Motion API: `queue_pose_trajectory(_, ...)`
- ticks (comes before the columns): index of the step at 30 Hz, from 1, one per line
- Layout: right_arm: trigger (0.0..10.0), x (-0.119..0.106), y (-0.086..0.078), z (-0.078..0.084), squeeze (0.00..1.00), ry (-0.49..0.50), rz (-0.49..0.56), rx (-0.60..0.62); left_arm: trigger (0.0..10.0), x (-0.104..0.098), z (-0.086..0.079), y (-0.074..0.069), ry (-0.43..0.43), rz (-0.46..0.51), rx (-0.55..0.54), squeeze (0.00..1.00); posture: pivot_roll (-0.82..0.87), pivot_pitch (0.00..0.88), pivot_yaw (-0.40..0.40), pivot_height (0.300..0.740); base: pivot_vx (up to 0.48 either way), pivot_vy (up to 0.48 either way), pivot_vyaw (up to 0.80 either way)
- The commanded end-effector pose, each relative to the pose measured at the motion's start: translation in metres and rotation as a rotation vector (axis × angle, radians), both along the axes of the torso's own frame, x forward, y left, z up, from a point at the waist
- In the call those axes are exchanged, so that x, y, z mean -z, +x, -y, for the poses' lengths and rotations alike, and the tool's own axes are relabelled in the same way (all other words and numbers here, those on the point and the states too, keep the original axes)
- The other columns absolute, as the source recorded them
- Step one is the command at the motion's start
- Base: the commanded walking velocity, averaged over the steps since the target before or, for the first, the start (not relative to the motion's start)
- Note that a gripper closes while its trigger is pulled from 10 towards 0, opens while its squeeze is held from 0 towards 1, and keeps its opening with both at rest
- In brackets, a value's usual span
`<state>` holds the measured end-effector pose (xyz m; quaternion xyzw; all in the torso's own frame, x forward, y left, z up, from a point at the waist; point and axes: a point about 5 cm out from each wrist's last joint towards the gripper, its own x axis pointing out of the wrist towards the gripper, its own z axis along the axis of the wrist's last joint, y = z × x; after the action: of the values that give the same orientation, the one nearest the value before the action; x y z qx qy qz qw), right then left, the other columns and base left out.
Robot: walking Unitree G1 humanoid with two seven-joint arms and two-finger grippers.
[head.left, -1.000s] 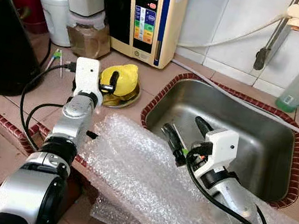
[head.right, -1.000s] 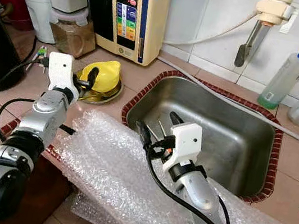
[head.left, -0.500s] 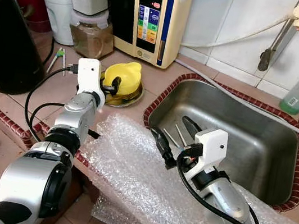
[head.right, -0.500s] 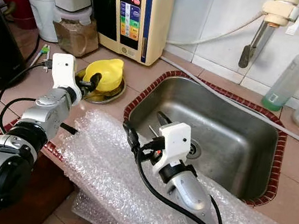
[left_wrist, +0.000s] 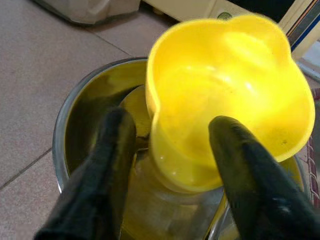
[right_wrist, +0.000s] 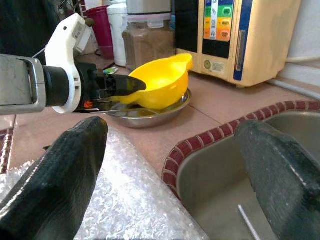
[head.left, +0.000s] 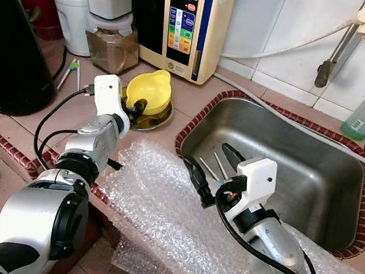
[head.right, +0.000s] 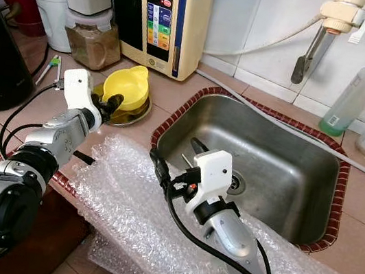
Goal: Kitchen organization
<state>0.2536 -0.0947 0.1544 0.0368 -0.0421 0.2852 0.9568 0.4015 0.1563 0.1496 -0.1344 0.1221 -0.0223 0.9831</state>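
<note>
Left gripper, centre-left of the head view: fingers open around the wall of a yellow scalloped cup, tilting over a steel dish on the tiled counter. Left wrist view is showing the cup's hollow interior. Right gripper, lower centre: fingers spread, hovering over bubble wrap at the sink edge.

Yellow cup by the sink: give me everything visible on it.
The yellow plastic cup is glossy, with a wavy rim and a pour lip. It looks empty inside and sits tilted in the shallow metal dish on the tiled counter, left of the sink, in front of the cream appliance. The left end effector has one black finger on either side of its wall.
</note>
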Motion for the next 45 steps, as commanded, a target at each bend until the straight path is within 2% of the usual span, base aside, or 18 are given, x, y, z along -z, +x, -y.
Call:
queue_pose_trajectory(1, 10.0, -0.004, 0.000, 0.002, 0.00, 0.007, 0.000, -0.003, 0.0, 0.003, -0.002, 0.000, -0.012, -0.033, -0.001, 0.00, -0.09, 0.026, 0.047, 0.740, 0.000, 0.000, 0.00)
queue_pose_trajectory(10, 10.0, 0.002, 0.001, 0.004, 0.00, -0.004, -0.032, -0.001, 0.0, 0.004, -0.005, -0.001, 0.021, -0.041, 0.005, 0.00, -0.09, 0.025, 0.044, 0.740, 0.000, 0.000, 0.00)
queue_pose_trajectory(16, 10.0, 0.000, -0.001, 0.003, 0.00, 0.022, -0.051, -0.030, 0.0, 0.004, -0.006, -0.001, 0.020, -0.040, 0.006, 0.00, -0.09, 0.029, 0.047, 0.740, 0.000, 0.000, 0.00)
queue_pose_trajectory(28, 10.0, -0.001, 0.005, 0.008, 0.00, -0.025, -0.020, 0.054, 0.0, 0.003, -0.011, -0.002, 0.075, 0.002, 0.012, 0.00, -0.09, 0.029, 0.051, 0.740, 0.000, 0.000, 0.00)
queue_pose_trajectory(34, 10.0, 0.002, 0.007, 0.010, 0.00, -0.031, -0.051, 0.052, 0.0, 0.004, -0.007, -0.003, 0.107, 0.025, 0.050, 0.00, -0.08, 0.028, 0.053, 0.740, 0.000, 0.000, 0.00)
queue_pose_trajectory(38, 10.0, 0.004, 0.007, 0.008, 0.00, -0.011, -0.077, 0.038, 0.0, -0.001, -0.011, -0.002, 0.143, 0.072, 0.037, 0.00, -0.08, 0.030, 0.055, 0.740, 0.000, 0.000, 0.00)
queue_pose_trajectory(39, 10.0, 0.004, 0.009, 0.011, 0.00, -0.010, -0.068, 0.067, 0.0, -0.006, -0.012, -0.002, 0.171, 0.116, 0.029, 0.00, -0.08, 0.030, 0.055, 0.740, 0.000, 0.000, 0.00)
queue_pose_trajectory(40, 10.0, 0.004, 0.009, 0.011, 0.00, -0.010, -0.068, 0.067, 0.0, -0.006, -0.012, -0.002, 0.171, 0.116, 0.029, 0.00, -0.08, 0.030, 0.055, 0.740, 0.000, 0.000, 0.00)
queue_pose_trajectory(43, 10.0, 0.004, 0.010, 0.012, 0.00, -0.004, -0.068, 0.085, 0.0, -0.020, -0.014, 0.000, 0.211, 0.232, 0.000, 0.00, -0.07, 0.032, 0.059, 0.740, 0.000, 0.000, 0.00)
queue_pose_trajectory(45, 10.0, 0.004, 0.011, 0.013, 0.00, 0.000, -0.067, 0.100, 0.0, -0.022, -0.012, -0.001, 0.244, 0.264, 0.016, 0.00, -0.07, 0.031, 0.061, 0.740, 0.000, 0.000, 0.00)
